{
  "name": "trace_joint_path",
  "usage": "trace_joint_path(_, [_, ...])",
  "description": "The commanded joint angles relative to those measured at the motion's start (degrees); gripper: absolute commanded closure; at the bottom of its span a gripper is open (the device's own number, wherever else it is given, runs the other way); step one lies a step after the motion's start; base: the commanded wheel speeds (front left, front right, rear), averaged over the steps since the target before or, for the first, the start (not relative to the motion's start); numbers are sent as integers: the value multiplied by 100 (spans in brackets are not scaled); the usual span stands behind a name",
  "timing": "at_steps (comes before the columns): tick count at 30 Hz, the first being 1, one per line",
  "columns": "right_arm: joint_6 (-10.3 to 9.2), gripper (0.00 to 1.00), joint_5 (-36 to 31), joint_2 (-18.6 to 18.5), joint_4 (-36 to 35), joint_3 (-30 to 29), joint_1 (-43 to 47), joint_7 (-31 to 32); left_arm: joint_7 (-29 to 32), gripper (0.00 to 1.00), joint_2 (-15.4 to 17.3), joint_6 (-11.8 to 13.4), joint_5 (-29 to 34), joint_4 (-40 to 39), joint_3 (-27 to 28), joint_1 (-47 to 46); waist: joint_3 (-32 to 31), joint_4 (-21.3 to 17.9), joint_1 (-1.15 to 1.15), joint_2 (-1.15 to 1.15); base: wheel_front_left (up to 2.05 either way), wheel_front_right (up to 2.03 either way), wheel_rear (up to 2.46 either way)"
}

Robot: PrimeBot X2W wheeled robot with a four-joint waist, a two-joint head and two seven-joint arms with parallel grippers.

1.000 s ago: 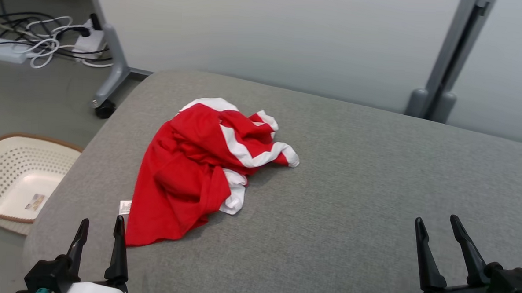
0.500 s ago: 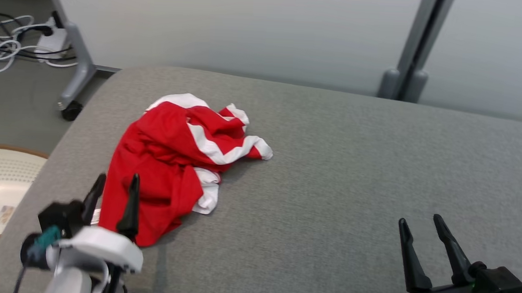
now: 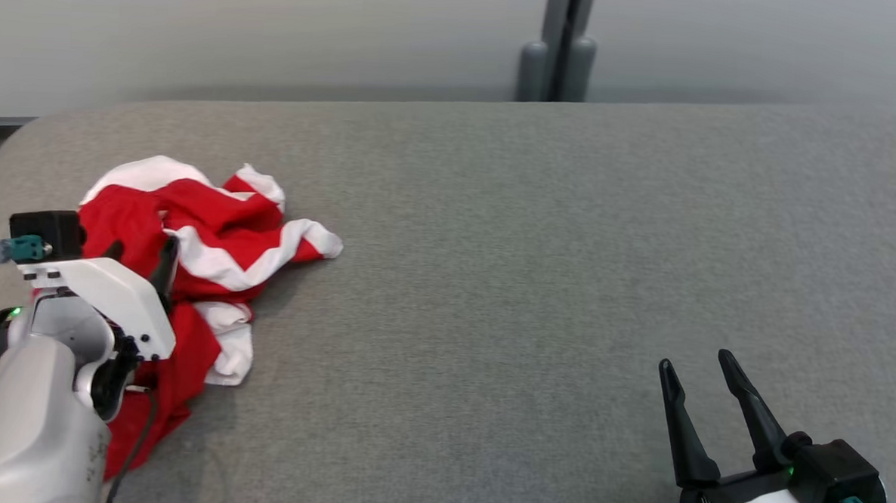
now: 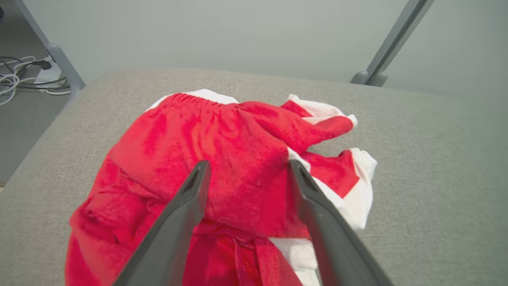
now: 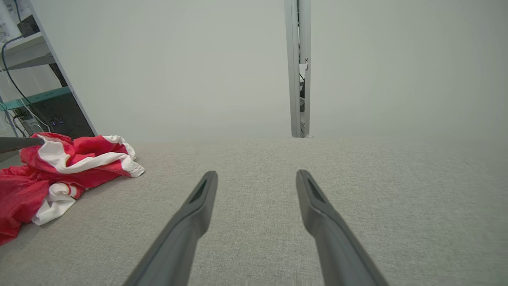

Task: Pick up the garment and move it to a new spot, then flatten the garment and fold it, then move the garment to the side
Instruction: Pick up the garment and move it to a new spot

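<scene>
Garment [image 3: 222, 230], crumpled red-and-white, on woven grey cushion [image 3: 531, 247] under left gripper [image 3: 142, 247], jaws spread; right gripper [image 3: 695, 360] spread too.

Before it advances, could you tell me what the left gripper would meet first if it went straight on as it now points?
Most likely the garment: the open left gripper points at its red bulge, though the gap is unclear.

No text, label, brand, number or sign can be read in any view; the red-and-white garment [image 3: 208, 211] and the grey surface [image 3: 569, 249] bear no legible marking.
</scene>
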Motion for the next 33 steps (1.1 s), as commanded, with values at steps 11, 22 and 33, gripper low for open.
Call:
trace_joint_path(11, [11, 0, 108, -27, 33, 70, -58, -26, 348, 100, 319, 16, -80, 1029, -80, -456, 189, -427, 0, 0, 0, 0, 0])
trace_joint_path(22, [11, 0, 170, -26, 22, -106, 84, -26, -1005, 100, -25, 53, 106, 497, -374, -780, -120, -2, 0, 0, 0, 0, 0])
trace_joint_path(33, [11, 0, 315, -29, 65, 14, 298, -24, -805, 100, -612, -38, 58, -1618, -1316, -382, -672, -447, 0, 0, 0, 0, 0])
